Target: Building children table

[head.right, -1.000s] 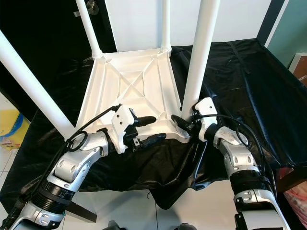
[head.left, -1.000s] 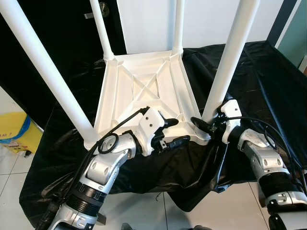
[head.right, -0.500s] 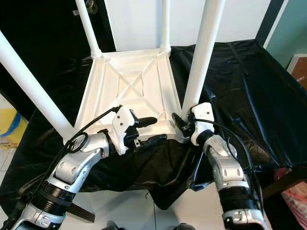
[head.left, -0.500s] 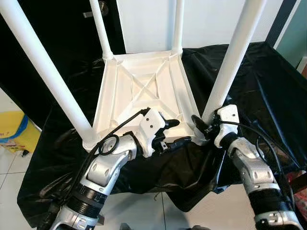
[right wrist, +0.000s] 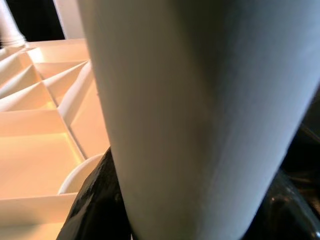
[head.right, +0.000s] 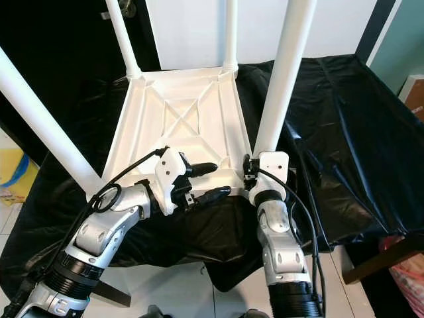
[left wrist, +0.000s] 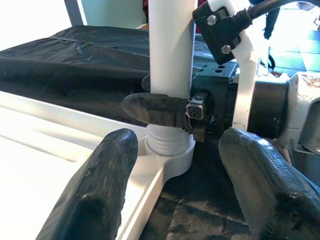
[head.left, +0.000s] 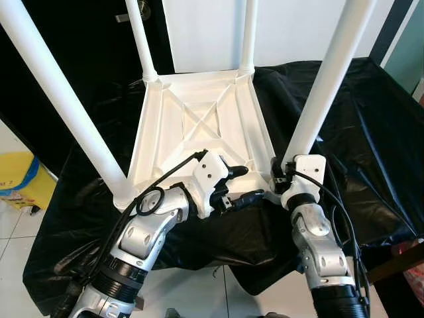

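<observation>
Seemingly right gripper [left wrist: 165, 112] clamps table leg [head.left: 324, 86] — far finger hidden.

Black sheet [head.left: 344, 112], yellow bin [head.left: 20, 182], tiled floor [head.left: 13, 232].

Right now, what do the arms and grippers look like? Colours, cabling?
Both arms have silver segmented shells with black joints. The left gripper and right gripper each have long black fingers on white wrist housings. Black cables loop along both forearms.
</observation>
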You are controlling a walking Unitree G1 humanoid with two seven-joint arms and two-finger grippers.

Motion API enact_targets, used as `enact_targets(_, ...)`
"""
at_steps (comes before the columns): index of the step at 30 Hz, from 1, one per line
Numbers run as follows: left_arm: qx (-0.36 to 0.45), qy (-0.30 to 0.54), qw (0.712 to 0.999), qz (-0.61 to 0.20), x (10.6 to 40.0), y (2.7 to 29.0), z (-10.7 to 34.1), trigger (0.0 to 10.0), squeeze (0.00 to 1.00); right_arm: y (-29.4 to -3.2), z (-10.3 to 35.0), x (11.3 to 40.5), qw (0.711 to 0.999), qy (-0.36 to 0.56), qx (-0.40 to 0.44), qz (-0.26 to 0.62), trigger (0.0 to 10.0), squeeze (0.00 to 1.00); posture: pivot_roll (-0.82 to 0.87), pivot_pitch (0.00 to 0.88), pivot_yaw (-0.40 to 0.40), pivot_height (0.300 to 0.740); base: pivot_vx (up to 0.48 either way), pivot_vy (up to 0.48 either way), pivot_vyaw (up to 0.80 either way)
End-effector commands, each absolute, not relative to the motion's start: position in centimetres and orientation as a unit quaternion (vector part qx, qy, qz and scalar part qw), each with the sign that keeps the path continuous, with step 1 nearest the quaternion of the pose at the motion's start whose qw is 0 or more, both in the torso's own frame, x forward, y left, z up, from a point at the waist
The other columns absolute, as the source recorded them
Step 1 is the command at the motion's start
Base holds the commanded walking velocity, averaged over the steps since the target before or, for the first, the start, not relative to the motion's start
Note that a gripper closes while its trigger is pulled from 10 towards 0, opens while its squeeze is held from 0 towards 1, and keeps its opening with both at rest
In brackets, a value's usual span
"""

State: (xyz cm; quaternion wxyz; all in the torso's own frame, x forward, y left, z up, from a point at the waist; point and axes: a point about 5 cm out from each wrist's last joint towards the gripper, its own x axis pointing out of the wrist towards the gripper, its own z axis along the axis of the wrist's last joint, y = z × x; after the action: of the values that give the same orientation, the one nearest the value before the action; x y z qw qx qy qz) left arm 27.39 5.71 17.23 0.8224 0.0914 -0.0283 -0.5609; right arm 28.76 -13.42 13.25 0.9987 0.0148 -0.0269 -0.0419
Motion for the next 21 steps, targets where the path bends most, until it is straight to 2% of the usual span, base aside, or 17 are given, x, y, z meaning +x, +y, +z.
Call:
enact_targets(1, 0.09, -0.023, 0.817, -0.57, 27.0, 5.7, 17.0, 10.0, 0.0, -12.4, 10.8, 27.7, 0.997, 0.037, 0.039, -0.053, 10.0, 0.0, -0.13, 0.057, 0.052, 0.74, 0.0, 0.0, 0.0)
enact_targets(13, 0.083, -0.025, 0.825, -0.558, 27.3, 6.0, 17.1, 10.0, 0.0, -12.1, 11.7, 27.8, 0.998, 0.018, 0.044, -0.048, 10.0, 0.0, -0.13, 0.044, 0.048, 0.74, 0.0, 0.0, 0.0)
enact_targets(14, 0.083, -0.025, 0.825, -0.558, 27.3, 6.0, 17.1, 10.0, 0.0, -12.1, 11.9, 27.8, 0.998, 0.014, 0.041, -0.047, 10.0, 0.07, -0.13, 0.044, 0.048, 0.74, 0.0, 0.0, 0.0)
enact_targets(15, 0.083, -0.025, 0.825, -0.558, 27.3, 6.0, 17.1, 10.0, 0.0, -12.1, 11.9, 27.8, 0.998, 0.014, 0.041, -0.047, 10.0, 0.07, -0.13, 0.044, 0.048, 0.74, 0.0, 0.0, 0.0)
enact_targets(16, 0.083, -0.025, 0.825, -0.558, 27.2, 6.0, 17.1, 10.0, 0.0, -12.2, 12.1, 27.8, 0.998, 0.012, 0.045, -0.049, 10.0, 0.36, -0.13, 0.044, 0.048, 0.74, 0.0, 0.0, 0.0)
enact_targets(17, 0.084, -0.025, 0.825, -0.558, 27.2, 6.0, 17.1, 10.0, 0.0, -12.2, 12.2, 27.9, 0.998, 0.008, 0.046, -0.045, 10.0, 1.0, -0.13, 0.038, 0.049, 0.74, 0.0, 0.0, 0.0)
enact_targets(21, 0.085, -0.025, 0.824, -0.559, 27.2, 6.0, 17.1, 10.0, 0.0, -12.7, 13.0, 27.9, 0.999, -0.013, 0.044, -0.022, 10.0, 1.0, -0.13, 0.036, 0.05, 0.74, 0.0, 0.0, 0.0)
